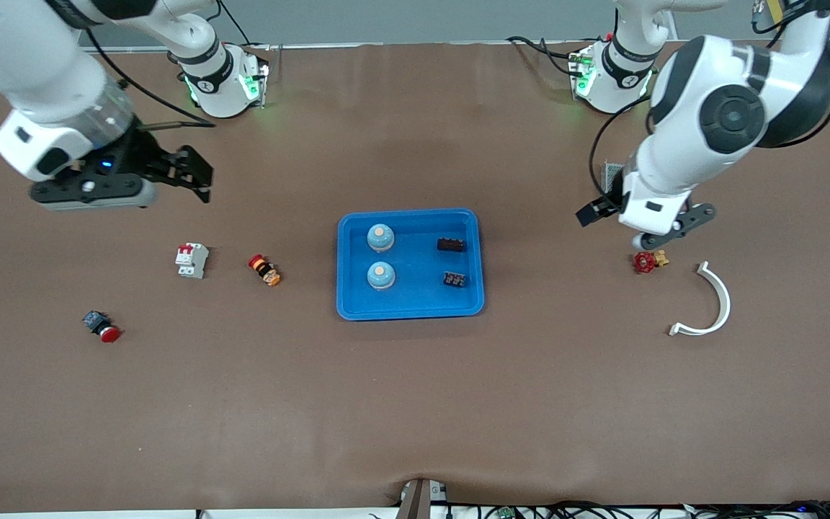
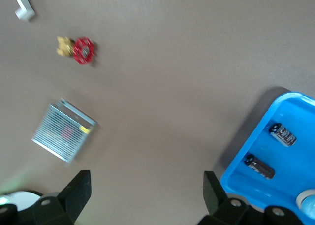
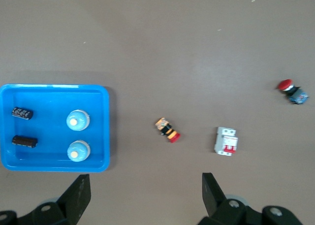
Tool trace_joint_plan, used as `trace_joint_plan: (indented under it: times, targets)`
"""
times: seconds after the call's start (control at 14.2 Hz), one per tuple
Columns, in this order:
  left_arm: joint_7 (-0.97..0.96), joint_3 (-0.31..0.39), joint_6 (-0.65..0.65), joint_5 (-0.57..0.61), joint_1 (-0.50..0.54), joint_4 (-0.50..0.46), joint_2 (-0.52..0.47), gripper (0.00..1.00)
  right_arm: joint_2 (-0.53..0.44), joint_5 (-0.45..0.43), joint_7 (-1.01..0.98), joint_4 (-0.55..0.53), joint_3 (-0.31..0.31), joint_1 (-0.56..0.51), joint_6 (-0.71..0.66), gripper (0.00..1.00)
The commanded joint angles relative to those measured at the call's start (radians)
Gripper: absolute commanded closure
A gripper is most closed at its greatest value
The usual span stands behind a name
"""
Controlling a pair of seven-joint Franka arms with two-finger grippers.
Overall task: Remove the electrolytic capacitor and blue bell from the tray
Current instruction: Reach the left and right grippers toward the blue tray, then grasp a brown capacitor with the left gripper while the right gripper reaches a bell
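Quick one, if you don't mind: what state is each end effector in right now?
Left end effector: open, holding nothing, over bare table near the red valve.
Right end effector: open, holding nothing, over bare table near the white breaker.

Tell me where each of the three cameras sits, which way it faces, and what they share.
Front view: high across the table, facing both arms' bases; shows left gripper, right gripper, both open.
Left wrist view: on the left wrist, looking down at the red valve, a metal mesh box and the blue tray; fingertips show.
Right wrist view: looking down at tray, bells, capacitors, circuit breaker.
All share the tray.
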Motion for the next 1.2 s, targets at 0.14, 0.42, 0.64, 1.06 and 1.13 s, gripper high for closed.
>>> trace_joint_plan:
  times: [0.14,0.42,0.64,1.06,1.13]
  targets:
    - [-0.315,-0.116,0.185,-0.011,-0.014,-0.025,0.122,0.0,0.104,0.009,0.102,0.013,-0.013,0.101,0.065,0.0]
    - [-0.569,-0.115,0.339,0.033,-0.113,-0.025,0.249,0.0,0.178,0.009,0.103,0.013,-0.013,0.142,0.102,0.0]
    - [-0.766,-0.115,0.435,0.11,-0.168,-0.018,0.332,0.0,0.243,0.015,0.155,0.001,-0.013,0.171,0.17,0.0]
    - [-1.094,-0.113,0.525,0.237,-0.242,0.057,0.458,0.07,0.324,0.023,0.184,-0.048,-0.013,0.228,0.362,0.0]
    - [-1.149,-0.112,0.525,0.26,-0.254,0.082,0.483,0.09,0.342,0.047,0.191,-0.048,-0.013,0.23,0.381,0.0]
